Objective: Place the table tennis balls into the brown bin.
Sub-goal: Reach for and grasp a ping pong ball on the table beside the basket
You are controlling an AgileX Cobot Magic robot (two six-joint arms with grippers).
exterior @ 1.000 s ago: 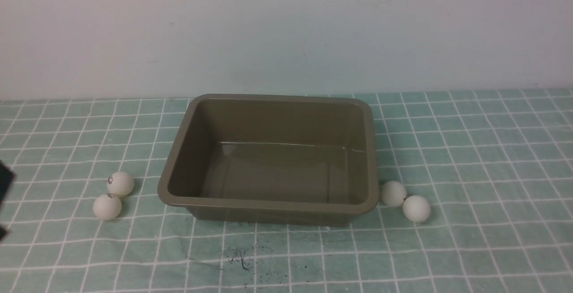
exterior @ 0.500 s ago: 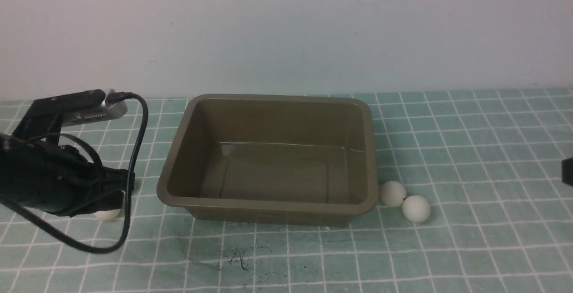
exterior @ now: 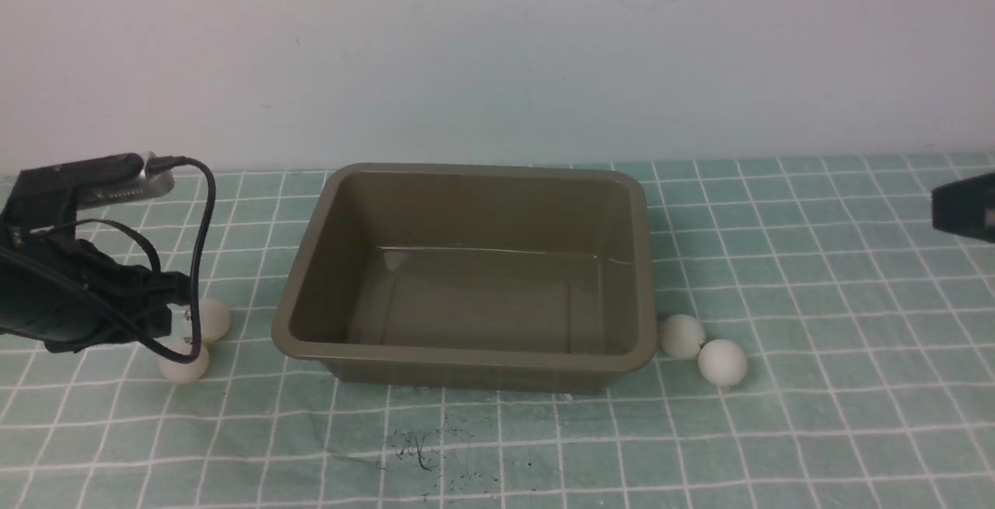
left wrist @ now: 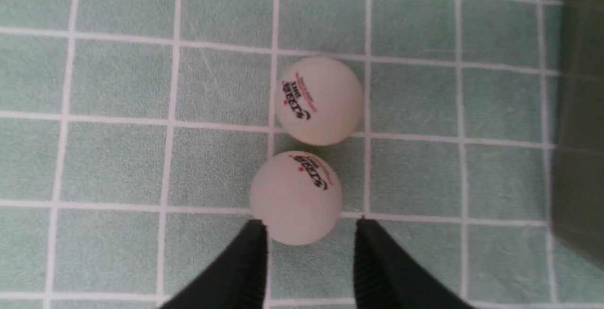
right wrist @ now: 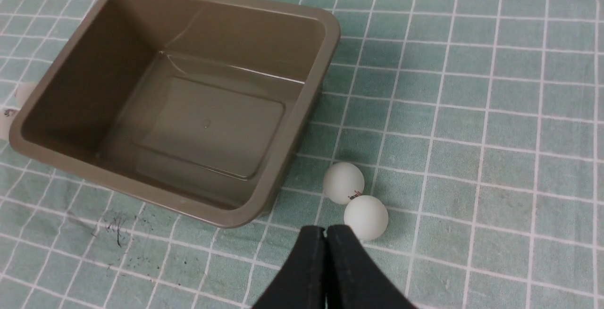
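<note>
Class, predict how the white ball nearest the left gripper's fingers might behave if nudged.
The ball would probably roll readily, being round and resting on a flat cloth. It may bump its neighbour, which sits right beside it. Its smooth surface could slip from the open left gripper if pinched off-centre.

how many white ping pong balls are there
4: two small white matte plastic-looking balls left of the olive-brown plastic bin, two right of it. More could be hidden.
</note>
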